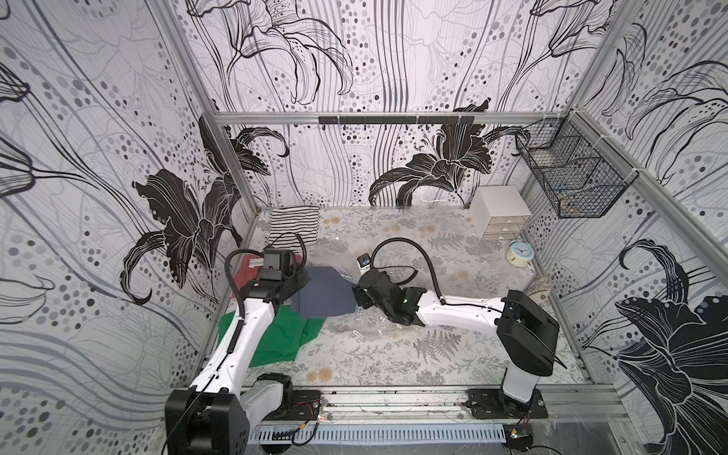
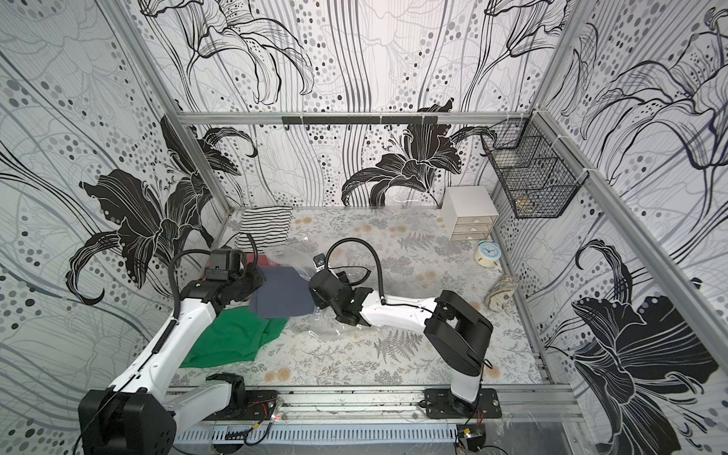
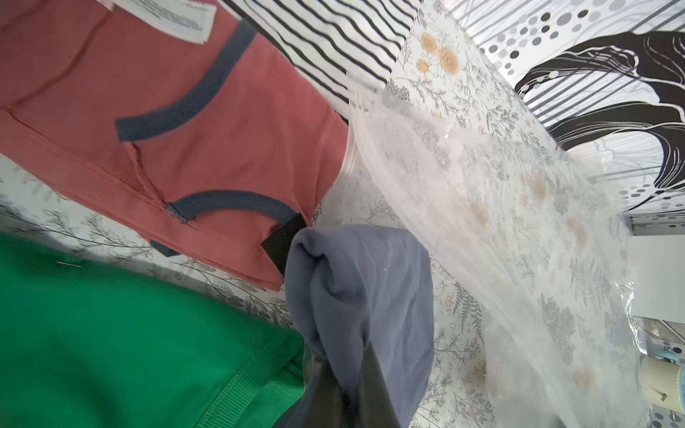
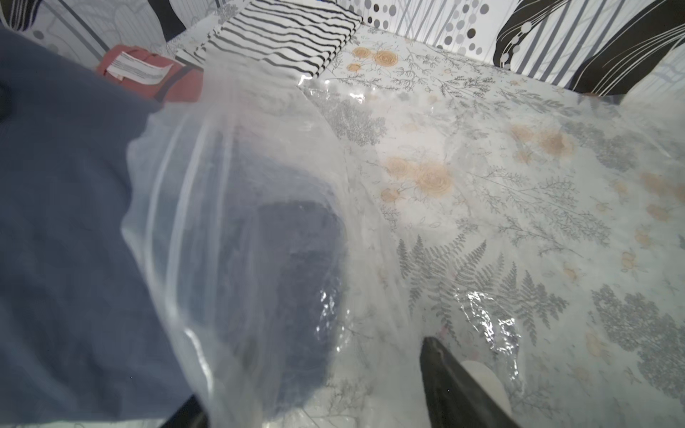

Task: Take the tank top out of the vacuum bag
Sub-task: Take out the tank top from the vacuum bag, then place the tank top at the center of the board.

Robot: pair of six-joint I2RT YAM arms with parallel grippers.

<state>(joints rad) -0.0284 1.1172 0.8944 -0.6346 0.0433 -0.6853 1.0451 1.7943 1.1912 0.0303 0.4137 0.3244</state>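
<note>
The tank top (image 1: 327, 291) (image 2: 281, 293) is slate blue and is held up off the table between the two arms. My left gripper (image 1: 297, 281) (image 3: 346, 355) is shut on a bunched fold of the tank top (image 3: 363, 281). The vacuum bag (image 1: 378, 327) (image 2: 331, 327) is clear, crinkled plastic spread to the tank top's right. Its open mouth (image 4: 207, 207) still covers one end of the tank top (image 4: 66, 222). My right gripper (image 1: 356, 295) (image 4: 311, 374) is open at that mouth, fingers wide apart, with loose plastic lying between them. A white valve disc (image 4: 482, 374) shows beside one finger.
A red garment with a white label (image 1: 252, 268) and a green garment (image 1: 283, 338) lie by the left arm. A striped folded cloth (image 1: 293, 224) sits at the back left. A white drawer unit (image 1: 500, 212), a clock (image 1: 519, 254) and a wire basket (image 1: 571, 177) stand at the back right.
</note>
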